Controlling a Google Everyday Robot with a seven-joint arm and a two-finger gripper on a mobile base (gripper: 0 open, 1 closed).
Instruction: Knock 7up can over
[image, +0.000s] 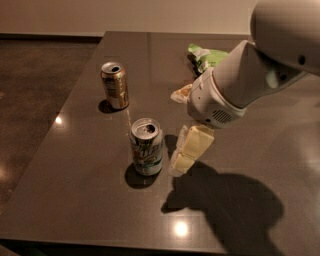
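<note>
The 7up can (147, 146), silver-white with green lettering, stands upright near the middle of the dark table (90, 200). My gripper (183, 161) hangs just to the right of the can, its pale yellow tips low and a small gap from the can's side. The white arm reaches in from the upper right.
A gold-brown can (114, 85) stands upright further back on the left. A green snack bag (209, 56) lies at the back, partly behind the arm. The table's left edge runs diagonally, with the floor beyond it.
</note>
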